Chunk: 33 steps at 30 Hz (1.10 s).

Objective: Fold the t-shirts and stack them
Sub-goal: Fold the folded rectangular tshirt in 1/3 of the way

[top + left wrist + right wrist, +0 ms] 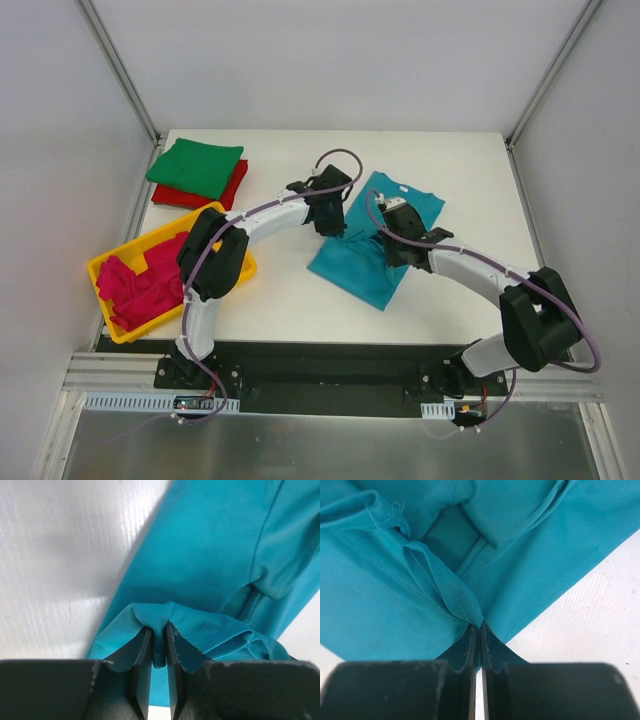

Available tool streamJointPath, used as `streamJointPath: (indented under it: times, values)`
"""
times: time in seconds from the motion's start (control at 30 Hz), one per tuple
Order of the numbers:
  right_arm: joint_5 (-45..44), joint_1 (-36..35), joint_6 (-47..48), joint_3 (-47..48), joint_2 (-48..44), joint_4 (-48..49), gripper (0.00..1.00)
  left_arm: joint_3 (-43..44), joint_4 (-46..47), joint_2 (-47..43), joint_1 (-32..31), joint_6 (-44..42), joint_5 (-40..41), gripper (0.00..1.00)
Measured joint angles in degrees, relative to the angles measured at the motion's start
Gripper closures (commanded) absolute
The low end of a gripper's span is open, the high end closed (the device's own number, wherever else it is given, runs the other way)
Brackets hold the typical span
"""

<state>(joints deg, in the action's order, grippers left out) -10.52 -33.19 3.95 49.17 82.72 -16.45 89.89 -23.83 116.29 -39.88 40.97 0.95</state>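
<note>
Top external view shows the teal t-shirt (372, 262) lying on the white table (290, 300), a little to the right of the middle, partly folded and turned at an angle. Both arms reach over it. The left gripper (330, 222) is at the shirt's left upper edge, and the right gripper (395, 225) is at its right edge, about midway down. The two are near each other but apart.

From the left wrist camera, the left gripper (159, 630) has its jaws very narrow, with only a thin gap between them. A small fold of the teal t-shirt (210, 555) is pinched in this gap, and the cloth rises into a little hump just above the fingers (142, 650). Bare table (60, 555) is on the left side of this view.

From the right wrist camera, the right gripper (480, 627) is closed tight on a hemmed fold of the teal t-shirt (370, 615). The seam runs straight down into the place where the jaws meet. Bare table (590, 615) shows at the right.

At the far left corner of the table, the green t-shirt (195, 167) lies folded on top of the red t-shirt (235, 188). Nearer, at the left edge, the yellow tray (105, 262) holds the magenta t-shirts (150, 285) in a loose, unfolded heap.
</note>
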Motion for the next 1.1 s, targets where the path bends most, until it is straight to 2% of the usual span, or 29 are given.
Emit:
streamJointPath:
  times: [0.03,0.07,0.1,0.13,0.2,0.27,0.37,0.4,0.47,0.5,0.67,0.77,0.87,0.97,1.1]
  values:
    - [-0.50,0.20,-0.09,0.13,0.48,0.20,0.82,0.00,-0.02,0.44,0.13,-0.13,-0.22,0.69]
    - [-1.16,0.39,-0.22,0.37,1.01,0.28,0.70,0.00,-0.02,0.74,0.24,-0.33,-0.33,0.62]
    - [-2.29,0.52,-0.39,0.74,1.51,0.20,0.53,0.02,-0.04,0.96,0.28,-0.74,-0.35,0.56]
    - [-3.93,0.63,-0.81,1.36,2.14,-0.26,0.48,0.17,-0.13,1.18,0.52,-1.07,-0.46,0.44]
    - [-8.70,0.76,-2.16,3.28,3.17,-2.21,0.29,0.81,-0.33,1.40,0.85,-2.03,-0.50,0.19]
    - [-14.21,0.81,-4.11,5.44,3.45,-4.70,0.22,1.42,-0.44,1.31,1.03,-3.15,-0.52,0.01]
    - [-19.04,0.87,-6.10,7.52,2.71,-7.26,0.18,1.38,-0.42,0.00,1.38,-4.26,-0.50,0.01]
    - [-19.28,0.85,-6.32,7.56,1.86,-7.69,0.14,0.85,-0.42,-1.01,1.44,-4.35,-0.50,0.01]
    - [-17.53,0.79,-6.19,6.91,-0.70,-8.22,0.01,-1.92,0.02,-4.68,1.49,-4.42,-0.39,0.01]
    - [-15.74,0.76,-6.08,6.23,-2.08,-7.98,0.04,-3.58,0.07,-6.67,1.49,-4.42,-0.31,0.01]
    - [1.84,-1.14,-5.20,-0.31,-8.09,-2.64,0.04,-17.94,0.70,-21.77,1.68,-3.98,2.69,0.01]
    - [9.64,-4.70,-5.35,-0.70,-4.94,0.26,0.04,-26.40,0.52,-29.29,2.08,-2.97,4.02,0.01]
    - [14.29,-7.26,-5.84,1.77,2.12,1.99,0.04,-33.14,0.39,-34.36,2.51,-1.36,4.31,0.01]
    - [14.80,-7.17,-6.56,5.62,9.07,2.75,0.04,-37.86,-0.72,-38.51,2.49,0.17,4.33,0.01]
    - [11.47,-5.77,-6.40,12.04,16.15,2.45,0.04,-39.32,-1.09,-41.48,2.49,0.74,4.26,0.01]
